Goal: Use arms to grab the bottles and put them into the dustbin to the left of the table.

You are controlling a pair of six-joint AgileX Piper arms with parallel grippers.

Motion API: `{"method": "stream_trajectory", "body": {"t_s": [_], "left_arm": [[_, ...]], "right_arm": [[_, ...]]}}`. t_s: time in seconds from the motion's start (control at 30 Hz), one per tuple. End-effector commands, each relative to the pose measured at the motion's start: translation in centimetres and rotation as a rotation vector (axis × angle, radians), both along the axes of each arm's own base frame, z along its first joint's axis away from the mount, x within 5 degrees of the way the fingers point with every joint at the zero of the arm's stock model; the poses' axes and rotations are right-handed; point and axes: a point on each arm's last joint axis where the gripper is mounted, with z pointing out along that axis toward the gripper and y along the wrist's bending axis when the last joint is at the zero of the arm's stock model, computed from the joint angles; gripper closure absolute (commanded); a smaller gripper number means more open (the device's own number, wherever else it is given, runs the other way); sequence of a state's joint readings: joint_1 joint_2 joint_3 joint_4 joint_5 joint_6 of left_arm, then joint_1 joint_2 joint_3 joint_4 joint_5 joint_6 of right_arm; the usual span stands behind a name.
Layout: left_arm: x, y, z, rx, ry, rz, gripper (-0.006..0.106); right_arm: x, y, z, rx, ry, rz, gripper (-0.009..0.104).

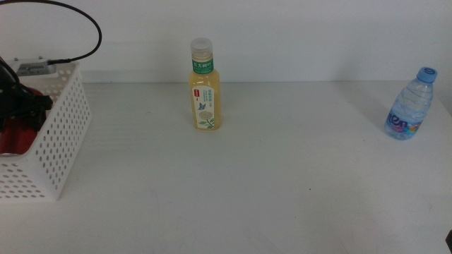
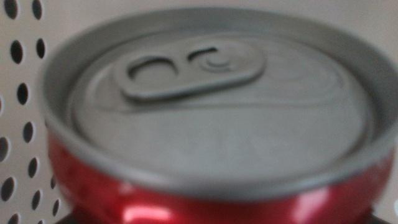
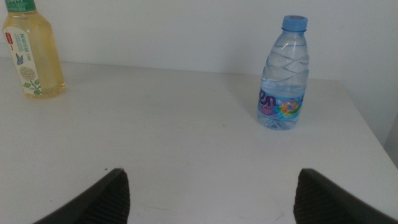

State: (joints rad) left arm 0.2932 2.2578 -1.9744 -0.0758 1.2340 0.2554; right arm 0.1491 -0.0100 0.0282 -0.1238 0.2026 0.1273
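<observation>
Left gripper (image 1: 18,106) inside the white perforated dustbin (image 1: 67,141) at the table's left end, dark against the basket's interior; jaws closed on the red can, which fills the left wrist view, seen from above with its grey lid and pull tab, basket holes beside it. Same can visible in the middle view as a red patch (image 1: 15,137) low in the dustbin, just below the gripper. Black cable (image 1: 78,21) looping above the basket rim. Right gripper (image 3: 211,193) waiting low over the white table (image 1: 247,183), jaws spread wide, nothing between them. Yellow tea bottle (image 1: 204,88) upright at mid-table toward the back. Blue-capped water bottle (image 1: 409,106) upright near the right edge, well apart from the tea bottle.
</observation>
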Motion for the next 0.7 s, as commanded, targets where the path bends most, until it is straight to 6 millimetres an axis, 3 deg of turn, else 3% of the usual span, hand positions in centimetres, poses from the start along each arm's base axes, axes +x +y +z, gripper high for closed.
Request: {"method": "stream_trajectory", "body": {"t_s": [0.0,0.13,0.33,0.53,0.67], "left_arm": [[-0.5,-0.4,4.2,-0.001,-0.071,0.002,0.036],[-0.5,-0.3,4.1,0.011,-0.067,0.001,0.010],[-0.9,-0.3,5.3,0.022,-0.085,0.046,0.010],[-2.6,-1.2,10.5,0.020,-0.196,0.067,0.010],[-4.3,-3.7,15.2,0.047,-0.298,0.044,0.010]], "right_arm": [[-0.2,0.0,1.1,-0.002,-0.113,-0.001,0.000],[-0.2,0.0,1.1,-0.002,-0.113,-0.001,0.000],[-0.2,0.0,1.1,-0.002,-0.113,-0.001,0.000],[-0.2,0.0,1.1,-0.002,-0.113,-0.001,0.000],[-0.2,0.0,1.1,-0.002,-0.113,-0.001,0.000]]}}
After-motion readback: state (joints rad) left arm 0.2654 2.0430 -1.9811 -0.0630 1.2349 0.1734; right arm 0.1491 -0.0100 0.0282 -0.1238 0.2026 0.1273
